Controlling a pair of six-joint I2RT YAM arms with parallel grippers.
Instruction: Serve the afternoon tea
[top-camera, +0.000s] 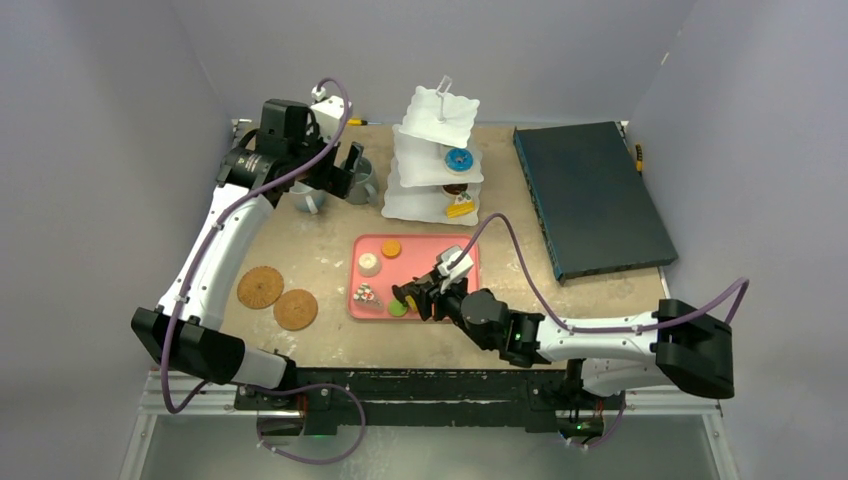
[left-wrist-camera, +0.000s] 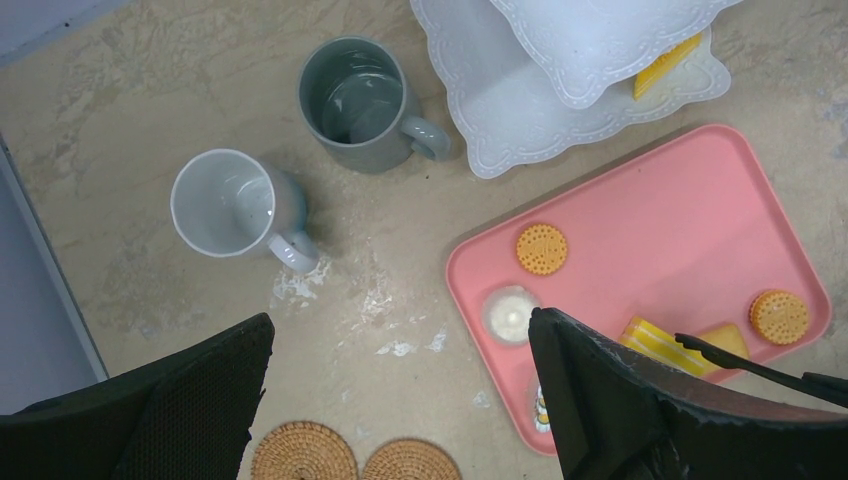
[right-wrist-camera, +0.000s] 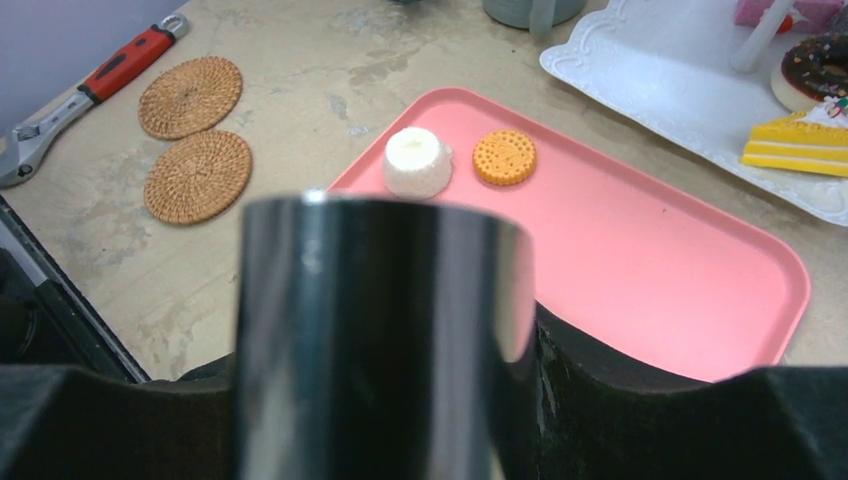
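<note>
The left claw (left-wrist-camera: 400, 330) hangs wide open with nothing in it, above the bare table (left-wrist-camera: 130, 120) near the grey mug (left-wrist-camera: 360, 100) and the white mug (left-wrist-camera: 225, 205) – both upright and just beside the stand (left-wrist-camera: 520, 120). The two coasters (left-wrist-camera: 303, 455) lie side by side, well apart from the mugs. The right claw (top-camera: 437, 290) holds the tongs (right-wrist-camera: 380, 330) over the pink tray (left-wrist-camera: 680, 230), where a biscuit (left-wrist-camera: 541, 249), a white cake (left-wrist-camera: 509, 314) and a yellow slice (left-wrist-camera: 660, 340) lie – the tong tips are at the slice. A blue donut (top-camera: 459, 158) sits on the stand's middle tier.
</note>
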